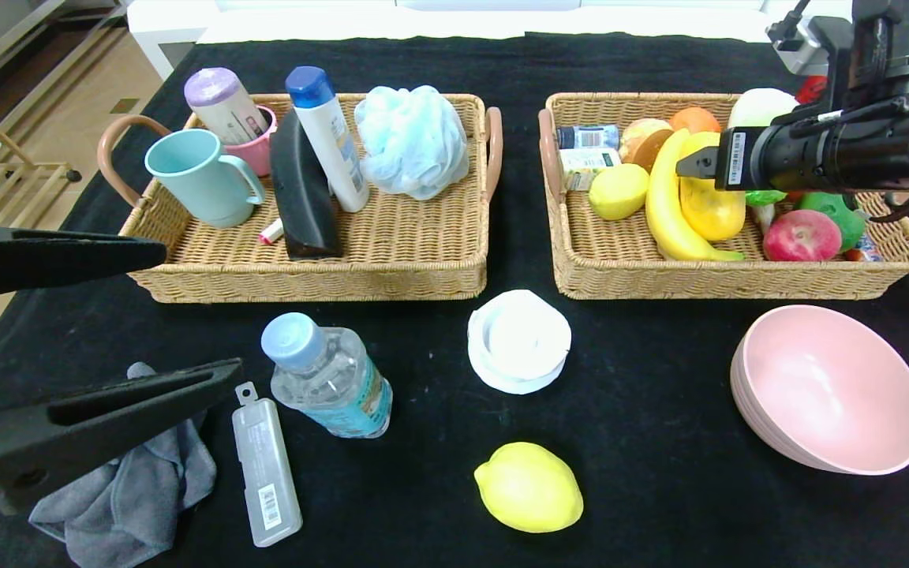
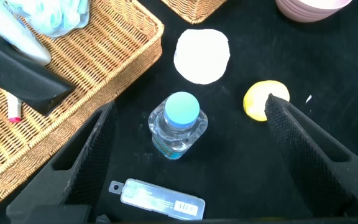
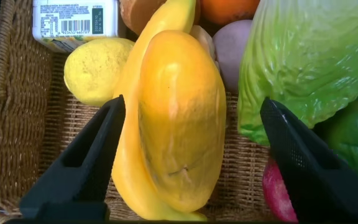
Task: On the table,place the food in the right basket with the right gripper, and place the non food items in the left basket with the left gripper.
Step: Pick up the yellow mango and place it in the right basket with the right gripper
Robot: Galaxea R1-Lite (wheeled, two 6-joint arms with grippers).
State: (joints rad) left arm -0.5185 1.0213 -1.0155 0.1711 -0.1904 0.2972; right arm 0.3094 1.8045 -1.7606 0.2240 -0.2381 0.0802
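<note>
Tan wicker, tightly woven, forms both baskets on the table (image 1: 644, 505), whose black cloth is flecked with lint and ends at a white edge; pale wooden flooring shows beyond on the left. The right basket (image 1: 727, 280) holds smooth, rounded produce: a curved banana (image 1: 671, 217), a long yellow-orange fruit (image 3: 182, 118) lying against it, a dimpled lemon (image 1: 619, 191), a red apple (image 1: 800, 236) and leafy cabbage (image 3: 309, 59). The right gripper (image 3: 191, 152) hangs over this basket, its tapering black fingers spread wide either side of the long fruit, clear of it and holding nothing. The left basket (image 1: 391, 268) carries a teal mug (image 1: 200, 177), two bottles, a black wedge and a frilly blue sponge (image 1: 412, 140). Loose on the cloth are a clear bottle (image 1: 330, 377) with pale blue cap, a second lemon (image 1: 529, 487), a white lid, a translucent flat case, a crumpled grey cloth and stacked pink bowls (image 1: 829, 390). The left gripper (image 2: 185, 134) hovers above the clear bottle, fingers fully apart, empty.
</note>
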